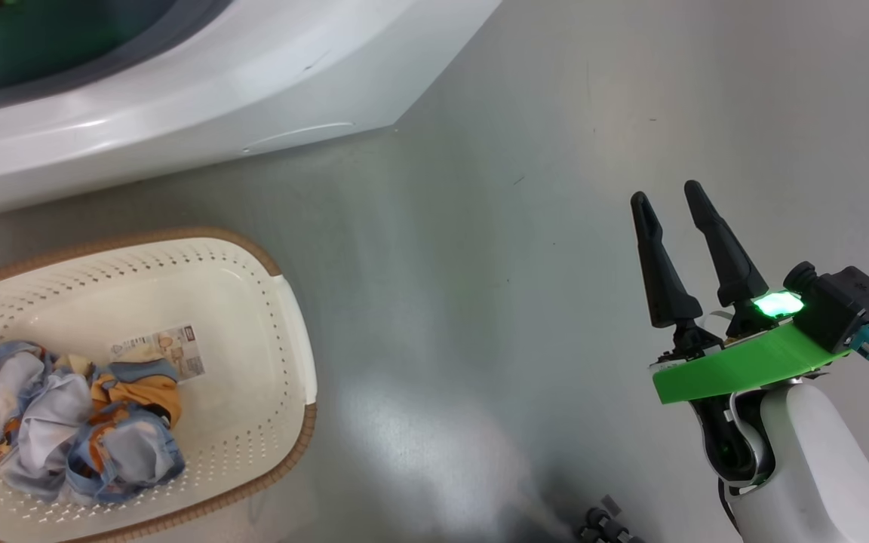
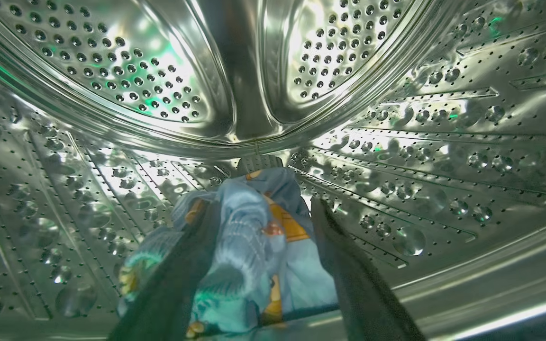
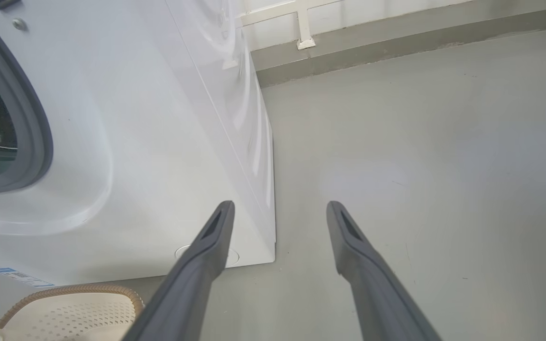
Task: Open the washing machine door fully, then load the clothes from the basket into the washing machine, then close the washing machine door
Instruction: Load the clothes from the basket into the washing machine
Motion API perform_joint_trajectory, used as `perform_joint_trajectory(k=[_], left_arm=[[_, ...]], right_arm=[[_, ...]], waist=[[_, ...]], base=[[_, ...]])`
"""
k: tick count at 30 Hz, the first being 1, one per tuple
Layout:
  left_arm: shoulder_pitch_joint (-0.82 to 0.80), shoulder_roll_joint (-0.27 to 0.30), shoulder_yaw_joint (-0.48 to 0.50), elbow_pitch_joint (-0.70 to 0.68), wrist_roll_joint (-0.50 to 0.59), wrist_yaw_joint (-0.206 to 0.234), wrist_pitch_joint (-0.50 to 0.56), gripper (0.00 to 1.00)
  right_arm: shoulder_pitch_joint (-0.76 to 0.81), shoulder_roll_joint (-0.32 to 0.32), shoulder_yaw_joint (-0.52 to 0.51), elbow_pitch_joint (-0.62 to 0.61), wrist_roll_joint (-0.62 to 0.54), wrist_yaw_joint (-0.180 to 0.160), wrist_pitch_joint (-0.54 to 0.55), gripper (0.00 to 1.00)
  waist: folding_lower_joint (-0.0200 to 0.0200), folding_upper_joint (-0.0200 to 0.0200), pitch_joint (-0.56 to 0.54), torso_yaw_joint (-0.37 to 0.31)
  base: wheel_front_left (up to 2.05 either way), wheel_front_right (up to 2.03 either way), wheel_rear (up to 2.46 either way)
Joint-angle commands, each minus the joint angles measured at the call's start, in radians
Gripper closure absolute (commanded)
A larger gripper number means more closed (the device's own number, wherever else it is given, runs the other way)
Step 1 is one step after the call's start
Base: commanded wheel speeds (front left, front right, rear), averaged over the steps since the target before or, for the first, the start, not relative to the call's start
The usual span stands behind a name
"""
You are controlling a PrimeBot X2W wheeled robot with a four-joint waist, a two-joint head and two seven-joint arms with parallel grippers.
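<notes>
My left gripper (image 2: 263,203) is deep inside the steel perforated drum (image 2: 112,71) of the washing machine (image 1: 216,98). Its fingers are open, and a light blue bear-print garment (image 2: 254,246) lies between and under them on the drum wall. More of the clothes (image 1: 80,430) lie bundled in the left half of the cream basket (image 1: 295,339) on the floor in front of the machine. My right gripper (image 1: 667,194) hangs open and empty over bare floor to the right; its own view shows the gripper (image 3: 277,204) beside the machine's front corner (image 3: 159,118). The door is out of view.
The grey gasket (image 3: 36,118) rings the opening. A blue sticker (image 3: 17,277) sits low on the front, above the basket (image 3: 64,312). Grey floor (image 1: 517,264) stretches right of the machine to a wall with a white frame foot (image 3: 305,43).
</notes>
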Motion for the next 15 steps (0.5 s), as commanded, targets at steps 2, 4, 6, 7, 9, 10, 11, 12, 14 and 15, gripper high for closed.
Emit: perform_joint_trajectory(k=[2, 4, 6, 7, 9, 10, 11, 12, 14, 15], left_arm=[[-0.022, 0.033, 0.003, -0.005, -0.006, -0.008, -0.011, 0.0], [-0.024, 0.029, -0.001, 0.011, -0.008, -0.013, -0.027, 0.0], [-0.025, 0.02, -0.005, 0.022, -0.01, -0.02, -0.045, 0.0], [-0.024, 0.015, -0.009, 0.028, -0.01, -0.023, -0.054, 0.0], [-0.022, 0.007, -0.015, 0.035, -0.011, -0.031, -0.072, 0.0], [-0.02, 0.005, -0.018, 0.04, -0.01, -0.034, -0.079, 0.0], [-0.016, 0.002, -0.022, 0.042, -0.01, -0.036, -0.087, 0.0], [-0.011, -0.001, -0.024, 0.045, -0.01, -0.039, -0.094, 0.0], [0.002, -0.007, -0.029, 0.048, -0.012, -0.045, -0.107, 0.0], [0.01, -0.011, -0.031, 0.048, -0.013, -0.048, -0.113, 0.0]], right_arm=[[0.008, -0.001, 0.012, -0.023, -0.001, 0.002, -0.005, 0.0], [0.006, -0.002, 0.013, -0.023, -0.002, 0.002, -0.005, 0.0], [0.004, -0.004, 0.013, -0.023, -0.004, 0.002, -0.005, 0.0], [0.004, -0.006, 0.012, -0.022, -0.005, 0.002, -0.005, 0.0], [0.002, -0.009, 0.012, -0.02, -0.005, 0.002, -0.005, 0.0], [0.001, -0.01, 0.013, -0.019, -0.005, 0.002, -0.005, 0.0], [0.001, -0.012, 0.013, -0.019, -0.006, 0.002, -0.005, 0.0], [0.001, -0.013, 0.012, -0.018, -0.006, 0.002, -0.005, 0.0], [0.002, -0.016, 0.011, -0.017, -0.007, 0.002, -0.005, 0.0], [0.004, -0.018, 0.01, -0.016, -0.007, 0.002, -0.005, 0.0]], waist=[[0.0, 0.0, -0.002, 0.006], [0.0, 0.0, -0.004, 0.012], [0.0, 0.0, -0.007, 0.021], [0.0, 0.0, -0.01, 0.027], [0.0, 0.0, -0.017, 0.035], [0.0, 0.0, -0.021, 0.039], [0.0, 0.0, -0.026, 0.044], [0.0, 0.0, -0.032, 0.048], [0.0, 0.0, -0.043, 0.056], [0.0, 0.0, -0.049, 0.06]], base=[[0.0, 0.0, 0.0], [0.0, 0.0, 0.0], [0.0, 0.0, 0.0], [0.0, 0.0, 0.0], [0.0, 0.0, 0.0], [0.0, 0.0, 0.0], [0.0, 0.0, 0.0], [0.0, 0.0, 0.0], [0.0, 0.0, 0.0], [0.0, 0.0, 0.0]])
